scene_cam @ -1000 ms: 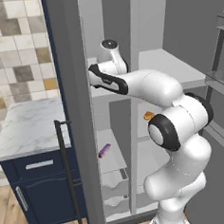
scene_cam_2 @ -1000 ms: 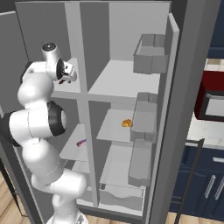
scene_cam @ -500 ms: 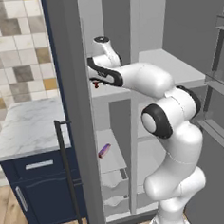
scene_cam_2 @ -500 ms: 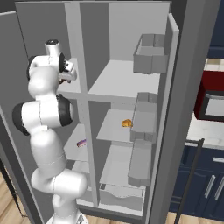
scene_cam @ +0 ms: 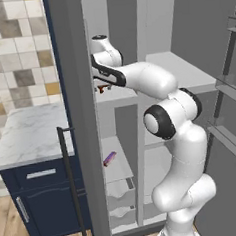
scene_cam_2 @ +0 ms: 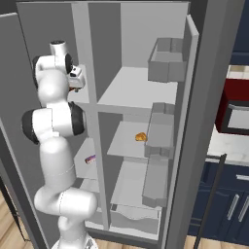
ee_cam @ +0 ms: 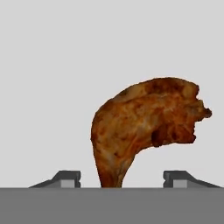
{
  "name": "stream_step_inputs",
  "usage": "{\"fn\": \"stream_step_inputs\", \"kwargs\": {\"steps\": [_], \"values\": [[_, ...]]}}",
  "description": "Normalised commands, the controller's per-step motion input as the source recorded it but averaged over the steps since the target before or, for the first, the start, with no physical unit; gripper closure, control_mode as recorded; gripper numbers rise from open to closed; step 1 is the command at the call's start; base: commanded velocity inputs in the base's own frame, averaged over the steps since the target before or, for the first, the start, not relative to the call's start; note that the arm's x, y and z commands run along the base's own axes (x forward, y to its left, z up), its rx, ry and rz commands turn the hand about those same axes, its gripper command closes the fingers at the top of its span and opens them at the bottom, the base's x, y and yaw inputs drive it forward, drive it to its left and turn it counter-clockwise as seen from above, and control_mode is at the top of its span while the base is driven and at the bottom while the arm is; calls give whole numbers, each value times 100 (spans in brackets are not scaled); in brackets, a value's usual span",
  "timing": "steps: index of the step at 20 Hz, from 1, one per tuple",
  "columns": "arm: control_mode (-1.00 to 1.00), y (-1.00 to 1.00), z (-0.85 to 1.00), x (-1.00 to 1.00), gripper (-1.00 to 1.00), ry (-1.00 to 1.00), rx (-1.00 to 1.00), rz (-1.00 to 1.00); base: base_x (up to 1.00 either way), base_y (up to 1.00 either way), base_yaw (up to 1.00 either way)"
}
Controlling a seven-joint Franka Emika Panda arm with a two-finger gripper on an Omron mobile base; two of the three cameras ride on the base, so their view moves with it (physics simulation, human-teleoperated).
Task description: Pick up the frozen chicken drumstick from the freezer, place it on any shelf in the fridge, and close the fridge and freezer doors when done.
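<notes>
Reddish-brown and lumpy, the frozen chicken drumstick lies on a pale flat shelf, and its thin end points down between the two dark fingertips in the hand view. The tips stand apart on each side of that thin end and do not touch it, so the gripper is open around the drumstick.

From the left base view, a blue cabinet with a marble counter stands at the far left. Next comes the open freezer, the narrow column. The gripper is at its top shelf, and a bit of the drumstick peeks out under the hand. A second ago the hand hung in front of this shelf; now the arm has reached a little further in and the hand sits about as high as before, right over the meat.

I count one drumstick, one pink-purple bar on a lower freezer shelf, and one orange-yellow lump on a middle shelf of the fridge. Two doors stand open. The wide door carries three clear bins.
</notes>
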Motion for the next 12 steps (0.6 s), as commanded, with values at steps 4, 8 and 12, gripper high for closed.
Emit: {"fn": "stream_step_inputs", "kwargs": {"steps": [4, 8, 12], "values": [[-100, 1, -72, -1, 100, 4, -1, 4, 0, 0, 0], [-100, -38, -31, -36, 100, 0, 0, 0, 0, 0, 0], [-100, -55, -6, -46, 100, -4, 2, 0, 0, 0, 0]]}}
